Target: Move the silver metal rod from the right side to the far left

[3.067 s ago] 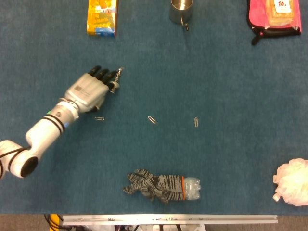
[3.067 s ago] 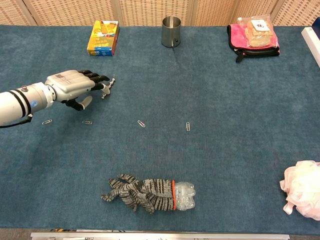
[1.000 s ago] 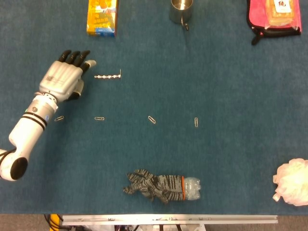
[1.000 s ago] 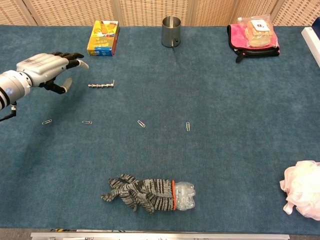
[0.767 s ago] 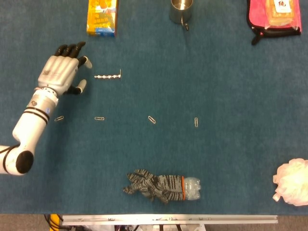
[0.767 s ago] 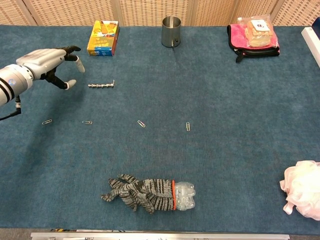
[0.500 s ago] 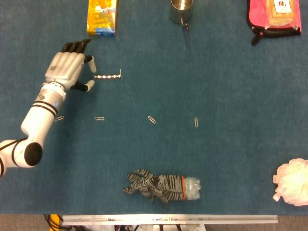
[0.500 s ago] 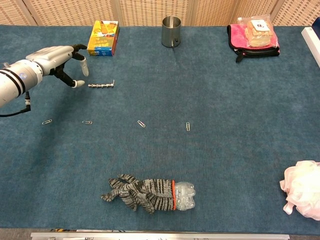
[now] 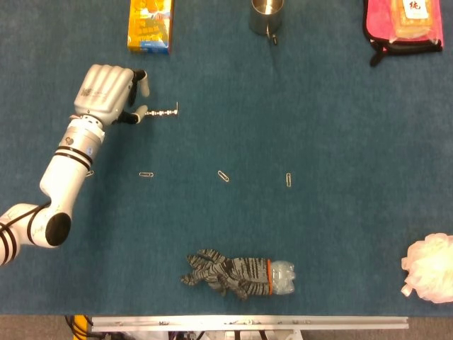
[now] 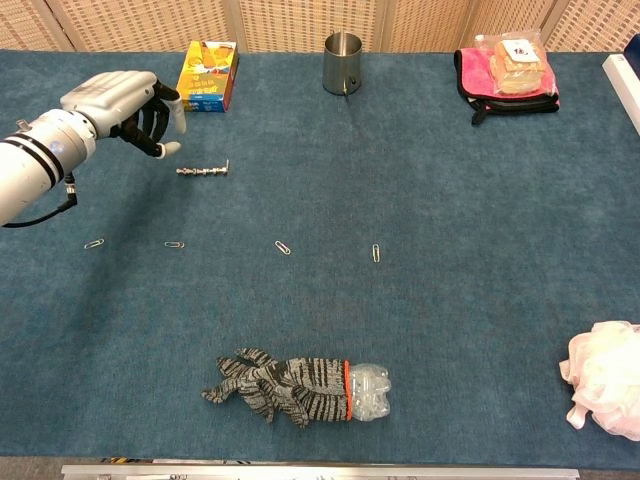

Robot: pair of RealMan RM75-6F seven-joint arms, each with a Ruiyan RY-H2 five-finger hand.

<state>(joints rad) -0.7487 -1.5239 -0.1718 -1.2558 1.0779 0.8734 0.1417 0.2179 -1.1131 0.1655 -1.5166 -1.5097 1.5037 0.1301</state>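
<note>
on the blue desk (image 9: 333,127) the silver metal rod (image 9: 161,112) lies flat below the yellow box (image 9: 150,25), the left hand (image 9: 107,92) hovering just beside its left end, fingers curled and empty, so any regrasp should come down squarely over it.

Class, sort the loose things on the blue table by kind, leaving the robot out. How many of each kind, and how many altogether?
Paper clips: 4
Silver metal rod: 1
Metal cup: 1
Yellow box: 1
Pink pouch: 1
Food packet: 1
Striped glove: 1
Plastic bottle: 1
White puff: 1
White object at the right edge: 1
Total: 13
</note>
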